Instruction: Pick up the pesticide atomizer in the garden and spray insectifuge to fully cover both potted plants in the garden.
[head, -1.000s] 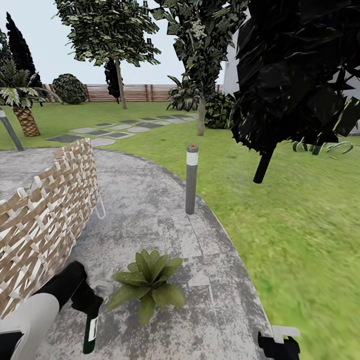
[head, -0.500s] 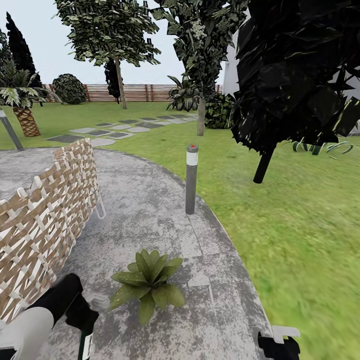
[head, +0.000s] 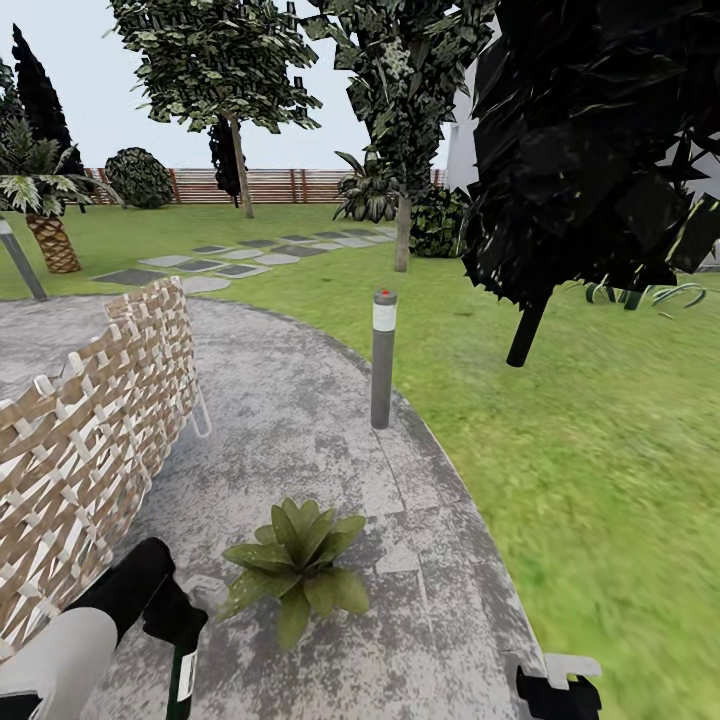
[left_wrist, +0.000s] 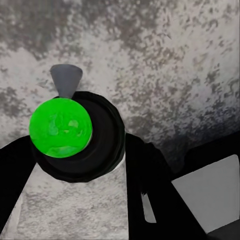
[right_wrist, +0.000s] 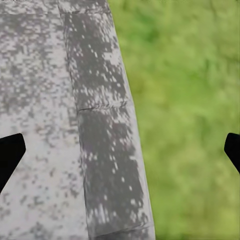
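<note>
And here we are on the round stone patio (head: 300, 400), right where the spraying gets done. The left gripper (head: 175, 615) is clamped on the pesticide atomizer (head: 183, 675), its dark green body and white label hanging below the fingers, the pale trigger head (head: 205, 590) poking toward the foliage. From the left wrist camera you look straight down at the bottle (left_wrist: 61, 127), bright green there inside its dark collar, with black fingers (left_wrist: 145, 180) pressed against it on both sides and the grey nozzle (left_wrist: 66, 80) jutting out over bare paving. The target, one potted plant (head: 295, 565), sits just beside that nozzle, near the patio's curved edge toward the lawn (head: 600, 450); its pot is buried under the leaves. A woven wicker chair back (head: 90, 440) stands close by on the robot's left, and a grey bollard light (head: 383, 358) marks the patio rim farther on. The right gripper (head: 558, 690) idles low at the patio's edge, and its wrist camera shows dark fingertips (right_wrist: 10, 155) set wide apart over the seam between stone and grass, holding nothing. So the pickup looks done and this reads as the spraying step on this plant. The nozzle seems a touch short of the rosette, so the next move, I'd judge, calls for swinging the head over the leaves and sweeping across until every one is covered. A second plant remains to be found afterwards.
</note>
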